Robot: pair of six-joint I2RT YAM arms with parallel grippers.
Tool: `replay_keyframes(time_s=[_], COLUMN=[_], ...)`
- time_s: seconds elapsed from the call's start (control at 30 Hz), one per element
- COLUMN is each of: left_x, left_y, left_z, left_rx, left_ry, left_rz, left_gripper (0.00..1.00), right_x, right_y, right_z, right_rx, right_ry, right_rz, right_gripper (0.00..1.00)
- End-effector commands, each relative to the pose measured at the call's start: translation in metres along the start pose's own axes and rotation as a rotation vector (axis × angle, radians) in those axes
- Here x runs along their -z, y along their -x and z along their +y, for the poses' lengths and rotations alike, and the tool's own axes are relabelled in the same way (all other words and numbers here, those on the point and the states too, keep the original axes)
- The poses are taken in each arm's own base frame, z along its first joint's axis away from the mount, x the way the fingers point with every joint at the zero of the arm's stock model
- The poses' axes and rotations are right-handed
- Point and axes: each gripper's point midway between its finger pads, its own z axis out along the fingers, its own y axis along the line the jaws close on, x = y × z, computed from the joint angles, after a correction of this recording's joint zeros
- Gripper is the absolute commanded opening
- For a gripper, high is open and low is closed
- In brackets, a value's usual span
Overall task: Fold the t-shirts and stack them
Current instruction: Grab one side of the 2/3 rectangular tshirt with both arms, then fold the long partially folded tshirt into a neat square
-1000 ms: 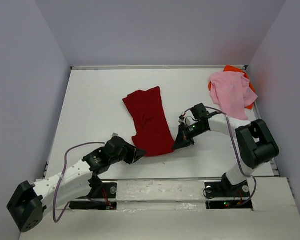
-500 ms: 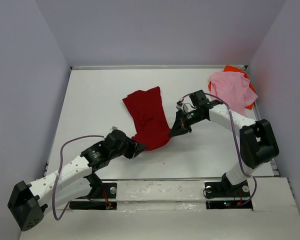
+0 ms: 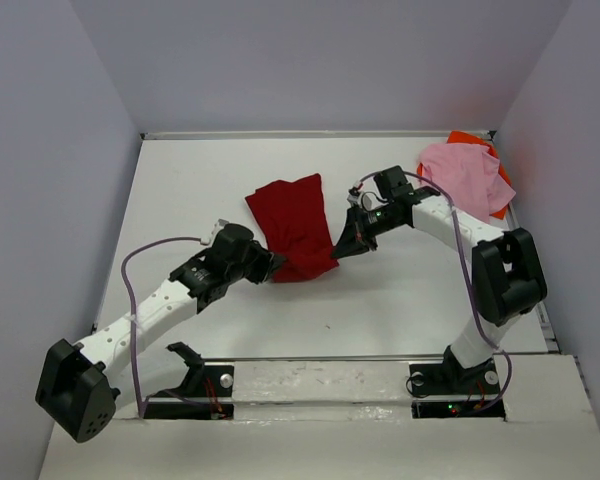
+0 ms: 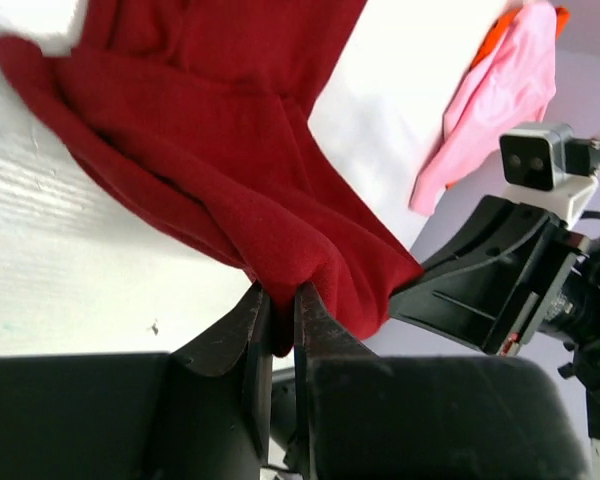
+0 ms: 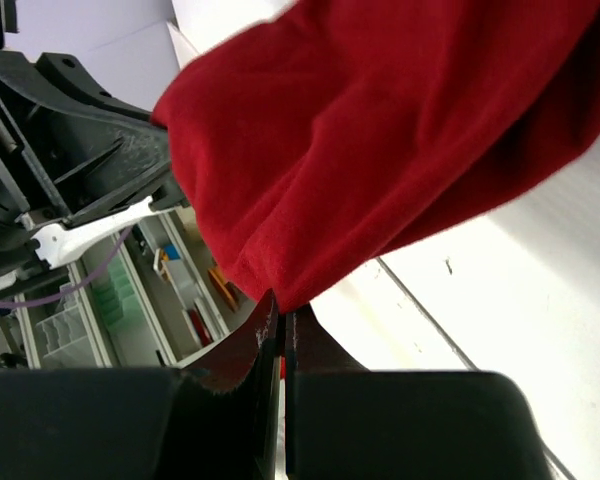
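**Both pincers clamped on the near end of the dark red t-shirt (image 3: 292,225)**

The shirt sits about mid-table. Its long axis runs from the far side back toward the arms and leans a little to the right as it comes nearer. The far end lies flat on the white table (image 3: 200,190). The near end is bunched and looks lifted off the surface, strung between the two arms.

The left gripper (image 3: 266,268) has its jaws pinched on the near-left corner, with a fold of red cloth caught between the tips. The right gripper (image 3: 342,248) is closed tight on the near-right corner, with cloth draping from its tips.

In the far right corner, well apart from this, the light pink t-shirt (image 3: 465,180) lies crumpled on the bright orange t-shirt (image 3: 470,138). Only the edges of the orange one show.
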Motion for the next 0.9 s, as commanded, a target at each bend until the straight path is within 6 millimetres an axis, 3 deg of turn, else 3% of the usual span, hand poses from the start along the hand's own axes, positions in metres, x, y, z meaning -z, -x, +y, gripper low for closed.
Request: replay_keyframes(time_s=[0.0, 0.3, 0.47, 0.73, 0.87], left_x=[0.007, 0.006, -0.01, -0.02, -0.042], left_y=[0.031, 0.072, 0.085, 0.115, 0.132], left_z=[-0.034, -0.035, -0.038, -0.086, -0.099], left_rx=[-0.054, -0.08, -0.103, -0.184, -0.204], left_ry=[-0.075, -0.077, -0.059, -0.116, -0.121], left_rz=[-0.08, -0.13, -0.135, -0.185, -0.173], left_gripper=[0.13, 0.13, 0.13, 0.13, 0.13], right_x=[0.003, -0.006, -0.009, -0.003, 0.0], right_y=[0.021, 0.067, 0.093, 0.117, 0.129], right_z=[0.025, 0.038, 0.041, 0.048, 0.037], right_rx=[0.071, 0.107, 0.117, 0.132, 0.121], right_ry=[0.023, 0.035, 0.044, 0.043, 0.03], right_rz=[-0.039, -0.062, -0.079, -0.109, -0.126], right_gripper=[0.0, 0.0, 0.0, 0.0, 0.0])
